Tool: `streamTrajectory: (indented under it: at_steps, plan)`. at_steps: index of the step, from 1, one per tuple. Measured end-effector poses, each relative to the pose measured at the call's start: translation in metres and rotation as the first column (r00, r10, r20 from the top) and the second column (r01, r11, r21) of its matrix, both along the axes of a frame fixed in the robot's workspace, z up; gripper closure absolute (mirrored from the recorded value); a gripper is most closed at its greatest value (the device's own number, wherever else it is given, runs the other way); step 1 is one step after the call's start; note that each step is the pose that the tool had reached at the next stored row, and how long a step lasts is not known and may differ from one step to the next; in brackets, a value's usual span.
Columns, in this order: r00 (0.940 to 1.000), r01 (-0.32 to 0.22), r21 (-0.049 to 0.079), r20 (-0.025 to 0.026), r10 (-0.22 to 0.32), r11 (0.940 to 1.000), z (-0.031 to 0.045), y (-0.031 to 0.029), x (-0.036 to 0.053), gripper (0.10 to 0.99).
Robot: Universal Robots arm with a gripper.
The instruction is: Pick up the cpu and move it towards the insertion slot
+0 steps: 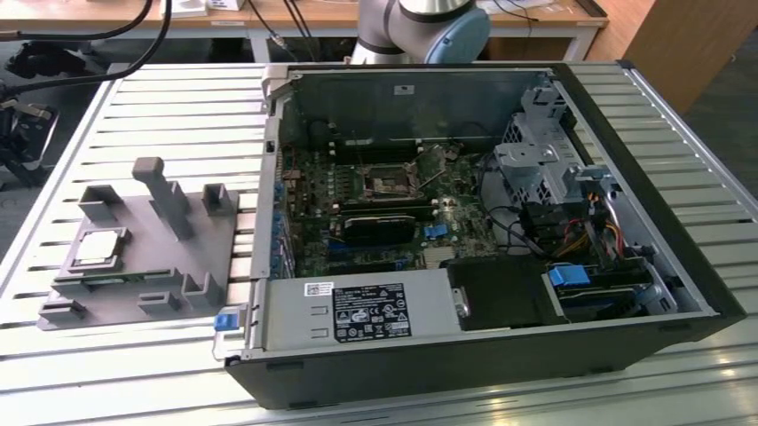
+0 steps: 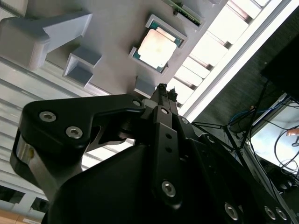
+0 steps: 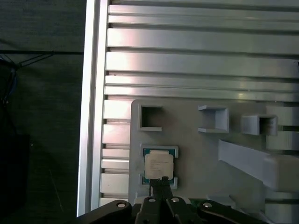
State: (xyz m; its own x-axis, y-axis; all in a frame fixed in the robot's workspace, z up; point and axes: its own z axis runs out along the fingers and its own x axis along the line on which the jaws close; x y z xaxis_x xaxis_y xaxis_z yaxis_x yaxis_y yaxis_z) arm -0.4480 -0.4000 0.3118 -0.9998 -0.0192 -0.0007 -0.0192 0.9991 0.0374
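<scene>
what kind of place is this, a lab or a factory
Probably a robotics lab or workshop bench: an open computer case lies on a slotted aluminium table, a grey fixture tray beside it holds the cpu, and a robot arm stands behind.

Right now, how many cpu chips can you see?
1. The cpu lies on the grey tray, at the exterior view's left of the open computer case; others could be hidden inside the case.
</scene>
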Motion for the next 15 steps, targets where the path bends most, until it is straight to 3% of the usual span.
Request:
streamTrajectory:
  at_steps: [15]
  plan:
    - [1.0,0.0,0.0,0.0001,0.0,1.0,-0.0056,-0.0003,0.0001,0.98]
